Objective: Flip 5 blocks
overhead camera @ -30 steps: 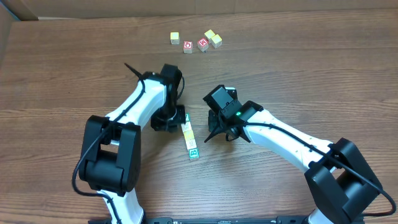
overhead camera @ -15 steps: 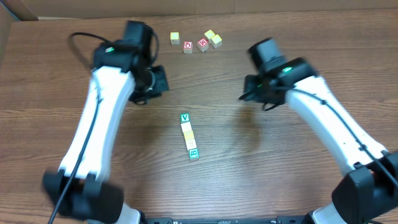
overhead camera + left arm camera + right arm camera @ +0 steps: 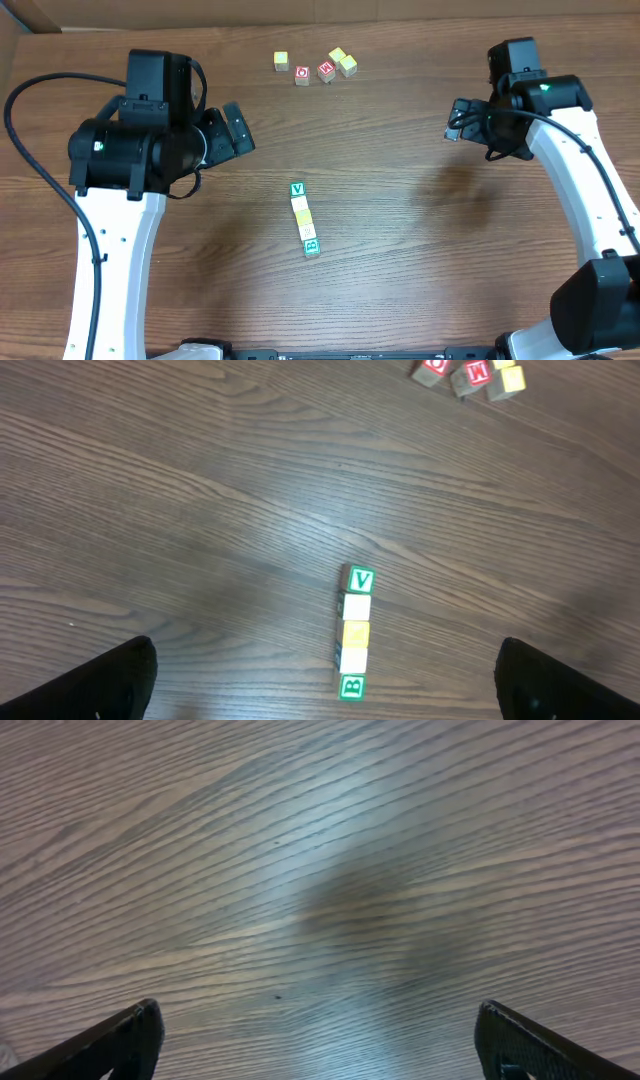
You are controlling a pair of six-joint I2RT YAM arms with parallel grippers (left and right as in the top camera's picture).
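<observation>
Several blocks lie in a straight row mid-table, from a green V block down to a green B block, with cream and yellow faces between. The left wrist view shows the same row far below, V block at its top end. My left gripper hangs open, high and left of the row; its fingertips frame the lower corners of its view. My right gripper is open far to the right, over bare wood, and holds nothing.
Near the far edge sits a loose group of cubes: a yellow one, two red-faced ones and a yellow pair. The red-faced cubes also show at the top of the left wrist view. Cardboard lines the back edge.
Both arms have lifted off the row and swung outward, left arm to the left, right arm to the right. Both grippers have opened. The row lies uncovered.
</observation>
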